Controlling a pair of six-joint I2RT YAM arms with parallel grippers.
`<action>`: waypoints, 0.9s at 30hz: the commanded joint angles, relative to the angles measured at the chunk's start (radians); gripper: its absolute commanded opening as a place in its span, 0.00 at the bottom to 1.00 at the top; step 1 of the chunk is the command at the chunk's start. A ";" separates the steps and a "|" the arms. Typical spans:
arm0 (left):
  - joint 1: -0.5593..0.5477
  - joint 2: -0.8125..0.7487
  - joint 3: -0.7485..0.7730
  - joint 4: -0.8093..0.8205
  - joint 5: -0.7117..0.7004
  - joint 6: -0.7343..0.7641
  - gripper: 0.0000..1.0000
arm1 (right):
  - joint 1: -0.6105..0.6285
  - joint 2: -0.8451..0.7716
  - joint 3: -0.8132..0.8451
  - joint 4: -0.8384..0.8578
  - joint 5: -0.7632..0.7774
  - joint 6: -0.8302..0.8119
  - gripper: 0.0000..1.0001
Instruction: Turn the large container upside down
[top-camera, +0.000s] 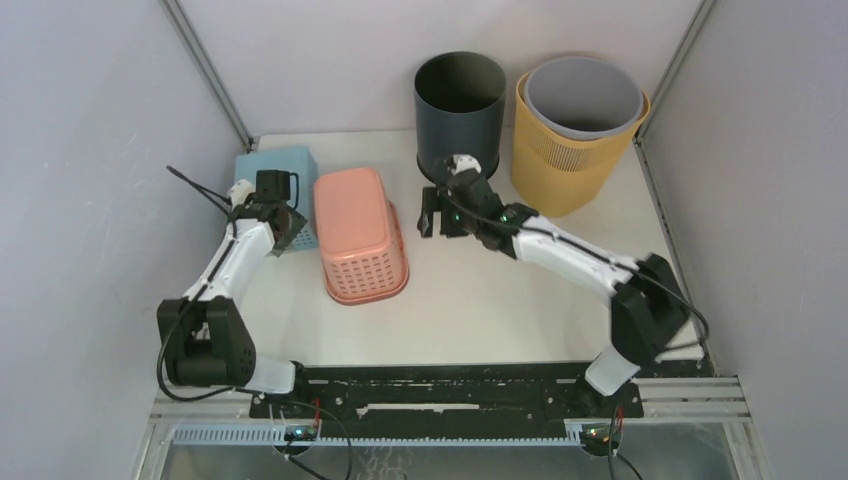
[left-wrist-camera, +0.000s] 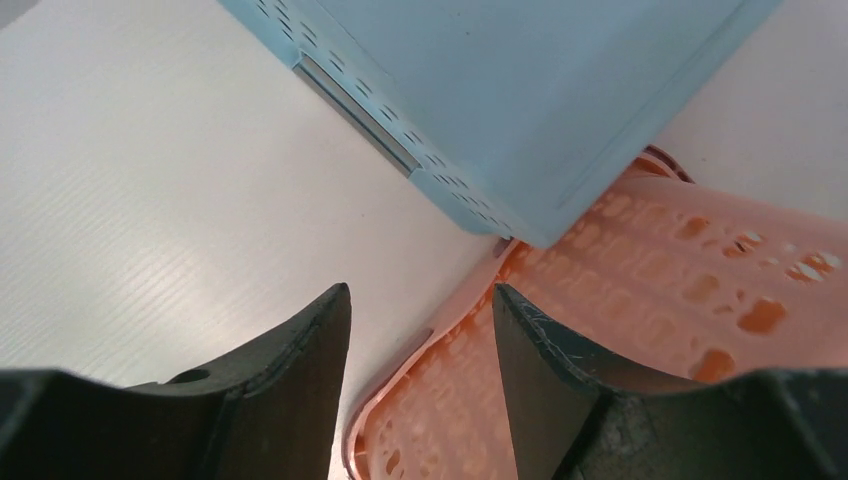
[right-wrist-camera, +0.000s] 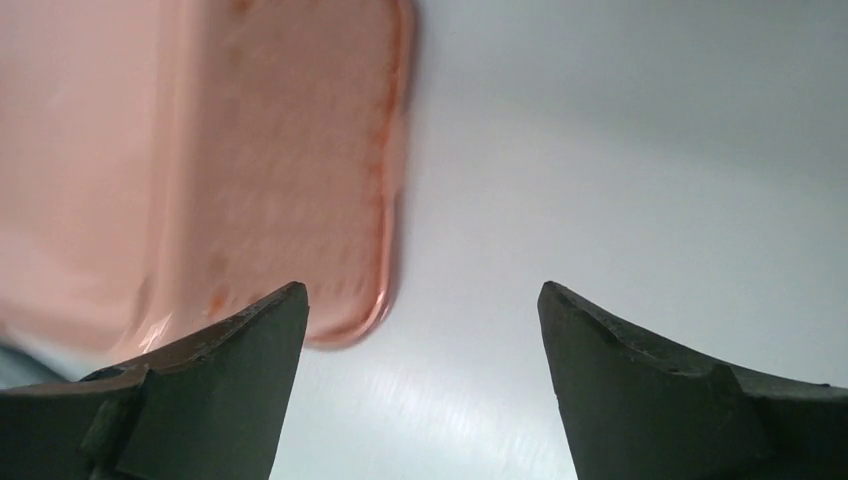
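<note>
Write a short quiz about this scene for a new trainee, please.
1. True or false: the pink basket lies with its base up.
2. What stands inside the yellow bin? A) a grey bin B) a cloth C) nothing
3. Fill in: the right gripper is ____ (open or shut).
Key: 1 true; 2 A; 3 open.
</note>
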 joint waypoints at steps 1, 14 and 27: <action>0.000 -0.101 -0.050 0.004 -0.014 0.024 0.60 | 0.174 -0.206 -0.179 -0.014 0.047 -0.027 0.93; 0.071 -0.005 -0.086 -0.005 -0.031 -0.098 0.61 | 0.443 0.096 -0.124 0.270 0.093 0.048 0.90; 0.176 0.330 0.243 0.004 -0.018 -0.055 0.57 | 0.219 0.665 0.755 0.053 0.063 0.027 0.92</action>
